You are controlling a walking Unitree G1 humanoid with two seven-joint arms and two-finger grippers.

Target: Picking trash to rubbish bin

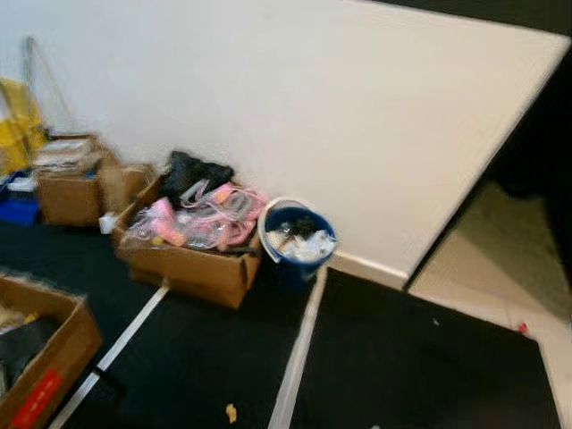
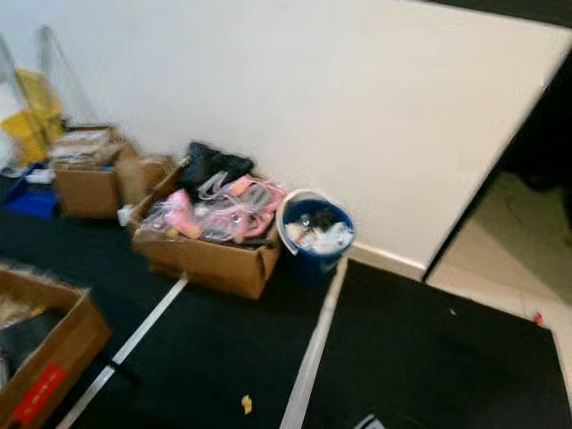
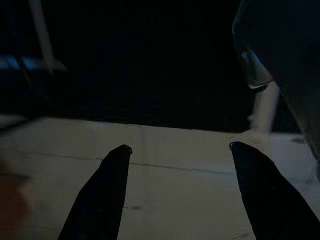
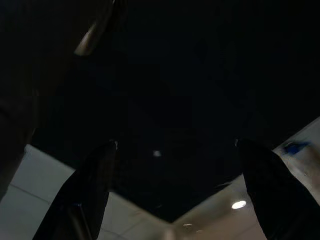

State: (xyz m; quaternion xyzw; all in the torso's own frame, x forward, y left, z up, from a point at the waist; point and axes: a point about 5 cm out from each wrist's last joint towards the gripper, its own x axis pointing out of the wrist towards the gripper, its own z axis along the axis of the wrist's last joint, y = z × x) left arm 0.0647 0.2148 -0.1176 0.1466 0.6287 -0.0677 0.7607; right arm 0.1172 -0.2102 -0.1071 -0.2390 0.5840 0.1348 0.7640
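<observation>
A: Left eye view first: we see a blue rubbish bin (image 1: 298,239) against the white wall (image 1: 375,116), already holding pale crumpled waste, touching a cardboard box (image 1: 192,268) heaped with pink plastic items (image 1: 214,219).

B: And the trash we're after? We make out a small yellowish scrap (image 1: 231,413) alone on the black mat (image 1: 402,357), just beside the white tape line (image 1: 299,349), well apart from the bin.

A: We judge it light and soft, probably crumpled paper or a wrapper, though it's too small and blurred to tell. It should squash easily, so we'd pinch it across the middle, fingertips low to the mat, since a thin scrap may slide.

B: Tools now. In the left wrist view, the left gripper (image 3: 180,150) hangs with its fingers spread wide and nothing between them, above pale floor.

A: Same in the right wrist view: the right gripper (image 4: 176,145) is splayed and empty over dark mat.

B: More boxes (image 1: 67,192) sit along the wall, and another open carton (image 1: 40,357) lies near our left.
</observation>
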